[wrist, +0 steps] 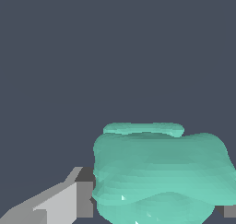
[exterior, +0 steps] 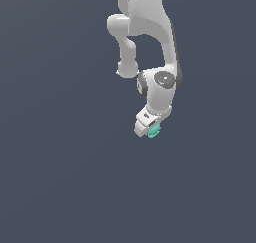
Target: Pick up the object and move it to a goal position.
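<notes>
The object [exterior: 154, 132] is a tiny teal-green knobbly lump at the tip of my white gripper [exterior: 149, 130] in the exterior view. In the wrist view the object [wrist: 159, 172] fills the space between the fingers of my gripper [wrist: 156, 207]. One grey finger [wrist: 69, 202] presses on one side of it, and a small bit of the other finger [wrist: 229, 211] shows at the opposite side. The gripper is shut on the object. The fingertips are mostly hidden behind it.
A plain dark grey-blue surface [exterior: 60, 177] fills the background in both views. The white arm [exterior: 150, 17] comes down from the top of the exterior view. No goal marker shows.
</notes>
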Robot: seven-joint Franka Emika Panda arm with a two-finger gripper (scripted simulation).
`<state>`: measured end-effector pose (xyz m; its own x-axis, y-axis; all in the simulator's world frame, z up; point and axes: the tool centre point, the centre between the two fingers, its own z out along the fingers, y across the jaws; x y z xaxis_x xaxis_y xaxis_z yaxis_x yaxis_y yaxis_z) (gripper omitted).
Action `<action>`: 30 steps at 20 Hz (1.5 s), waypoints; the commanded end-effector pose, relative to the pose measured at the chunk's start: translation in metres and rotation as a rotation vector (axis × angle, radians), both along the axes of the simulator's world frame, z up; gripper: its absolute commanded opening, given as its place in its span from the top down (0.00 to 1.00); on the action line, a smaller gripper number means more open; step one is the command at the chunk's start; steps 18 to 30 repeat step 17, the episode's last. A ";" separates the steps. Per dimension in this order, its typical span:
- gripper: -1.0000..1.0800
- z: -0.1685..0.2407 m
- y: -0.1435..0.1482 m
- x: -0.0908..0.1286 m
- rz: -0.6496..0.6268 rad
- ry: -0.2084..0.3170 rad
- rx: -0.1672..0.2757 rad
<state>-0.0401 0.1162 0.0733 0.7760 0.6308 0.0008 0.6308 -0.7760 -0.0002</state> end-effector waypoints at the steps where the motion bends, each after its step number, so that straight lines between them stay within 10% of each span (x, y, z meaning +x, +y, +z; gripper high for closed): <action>1: 1.00 0.007 0.006 0.015 0.000 0.000 0.000; 30: 1.00 0.025 0.022 0.055 0.000 0.000 0.000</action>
